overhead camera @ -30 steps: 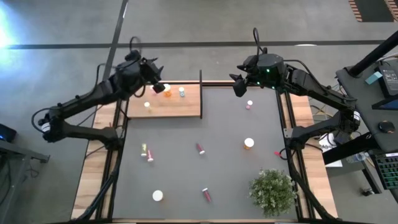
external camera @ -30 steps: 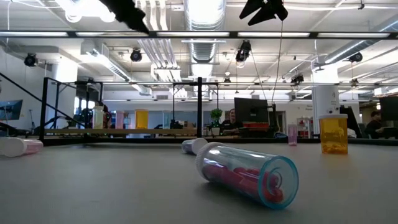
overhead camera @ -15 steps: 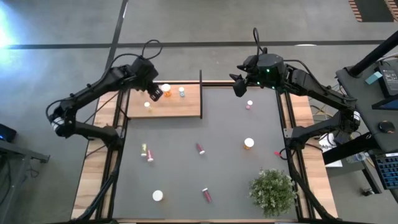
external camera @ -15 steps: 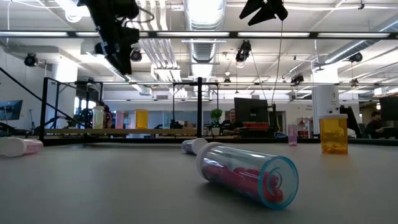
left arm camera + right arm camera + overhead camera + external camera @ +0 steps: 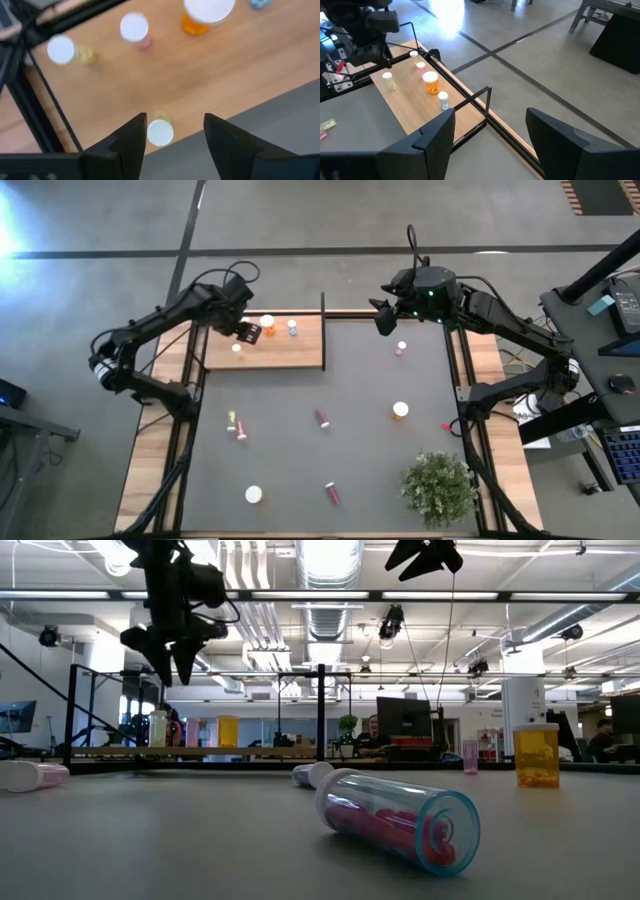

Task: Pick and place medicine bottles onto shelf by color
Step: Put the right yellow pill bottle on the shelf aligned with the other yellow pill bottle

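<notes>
Five small white-capped bottles stand on the flat light-wood shelf [image 5: 265, 345]; left tool [image 5: 249, 332] hovers over it, empty, parted — the yellow bottle [image 5: 160, 131] upright beneath. Right tool [image 5: 384, 320] waits beside the shelf, parted.

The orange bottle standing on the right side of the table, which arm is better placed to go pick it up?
Probably the right. The right gripper hangs open above the table's right half, nearer the orange bottle. The left gripper is empty over the shelf on the far left.
</notes>
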